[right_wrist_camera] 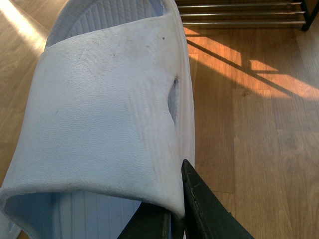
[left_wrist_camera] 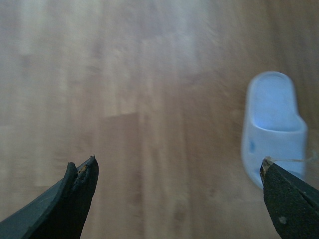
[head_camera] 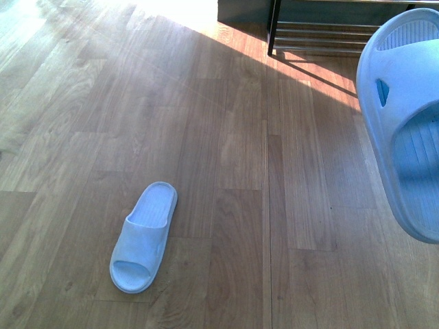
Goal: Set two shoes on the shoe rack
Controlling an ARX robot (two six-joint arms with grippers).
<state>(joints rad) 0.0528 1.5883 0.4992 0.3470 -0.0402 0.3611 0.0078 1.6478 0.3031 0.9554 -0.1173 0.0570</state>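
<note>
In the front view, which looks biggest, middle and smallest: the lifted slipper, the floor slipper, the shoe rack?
1. Lifted slipper, only because it's near the camera.
2. Shoe rack, mostly cut off.
3. Floor slipper.

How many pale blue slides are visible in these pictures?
2. The first slide lies on the floor, left of centre in the front view. The second slide is in the right gripper, at that view's right edge. Others may be hidden.
</note>
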